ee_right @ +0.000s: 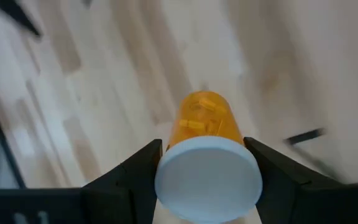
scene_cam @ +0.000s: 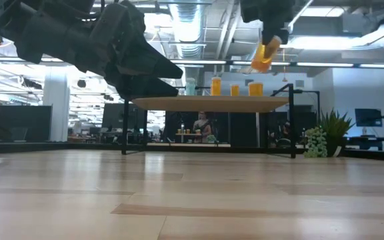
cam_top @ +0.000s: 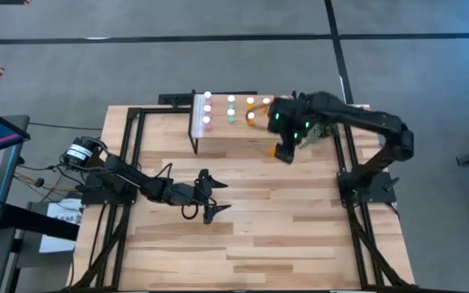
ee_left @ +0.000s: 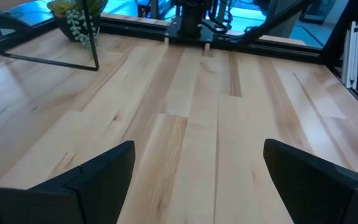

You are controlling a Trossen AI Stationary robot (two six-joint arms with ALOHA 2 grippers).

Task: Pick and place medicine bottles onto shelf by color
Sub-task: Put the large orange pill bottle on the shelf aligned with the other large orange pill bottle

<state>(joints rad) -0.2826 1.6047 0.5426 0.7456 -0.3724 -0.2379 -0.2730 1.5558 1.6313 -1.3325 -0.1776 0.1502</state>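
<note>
The shelf (cam_top: 230, 134) stands at the table's far side, carrying pink (cam_top: 208, 110), teal (cam_top: 230, 109) and orange medicine bottles (scene_cam: 216, 87) upright on their bases. My right gripper (cam_top: 283, 152) hangs above the shelf's right end, shut on a wider orange bottle with a white cap (ee_right: 207, 174). In the low view that bottle (scene_cam: 262, 56) shows tilted, higher than the shelf top (scene_cam: 205, 103). My left gripper (ee_left: 194, 180) waits open near the table's middle (cam_top: 210, 195), with nothing between its fingers. My right gripper pinches the orange bottle between its two fingers (ee_right: 143, 165), on the sides of the white cap (ee_right: 185, 134). The fingers slant steeply down from above. The bottle is lifted clear and tilted, with its cap toward the wrist and its orange bottom (ee_right: 205, 102) pointing down.
A small green plant (scene_cam: 315, 141) stands by the shelf's right legs (cam_top: 324, 130). Black frame rails (cam_top: 129, 155) run along the table's left and right sides. Bare wooden tabletop (cam_top: 283, 220) stretches from the shelf to the near edge.
</note>
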